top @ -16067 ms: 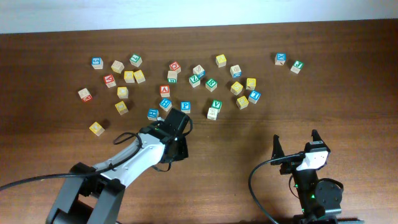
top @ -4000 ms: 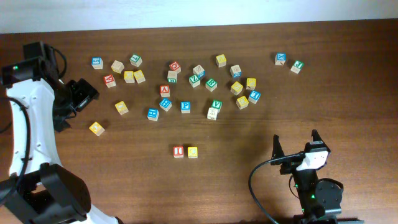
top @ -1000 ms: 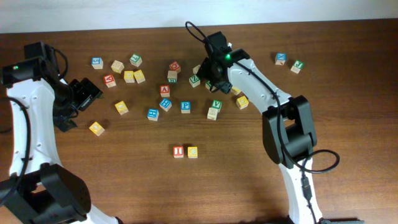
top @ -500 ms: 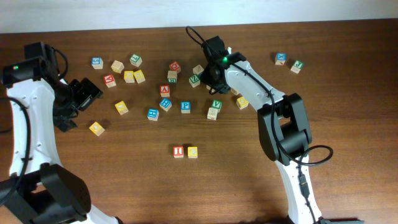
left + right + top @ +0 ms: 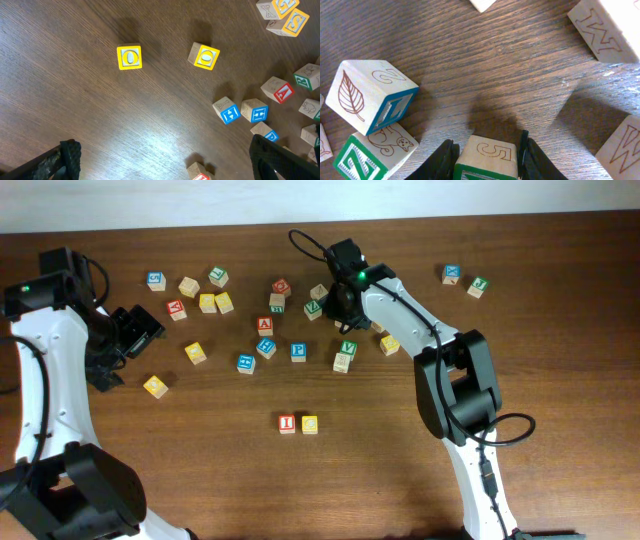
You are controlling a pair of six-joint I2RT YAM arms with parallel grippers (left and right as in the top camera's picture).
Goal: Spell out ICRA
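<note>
My right gripper (image 5: 487,155) has drawn its jaws in over the last second. Its fingers (image 5: 441,161) now touch both sides of the green-edged cube (image 5: 489,149) sitting between them.

Dark wood table (image 5: 400,470), non-task cubes scattered over far half. Far left grp: blue cube (image 5: 156,280), tan cube (image 5: 189,286), green cube (image 5: 218,276); two yellow cubes (image 5: 207,302) sat side by side just in front. Nearer left, yellow pair (image 5: 129,57) lay apart from each other, blue pair (image 5: 229,110) just beside each other. Blue P cube (image 5: 298,351) stood mid-table. Green V cube (image 5: 347,347) touched pale cube (image 5: 342,362). Far right, blue-framed cube (image 5: 451,274) & green-framed cube (image 5: 478,286) sat near each other, well apart from the rest. Rt wrist view: leaf cube (image 5: 370,95) w/ blue face next to cat cube (image 5: 370,150); W cube (image 5: 607,25) at lower rt.
</note>
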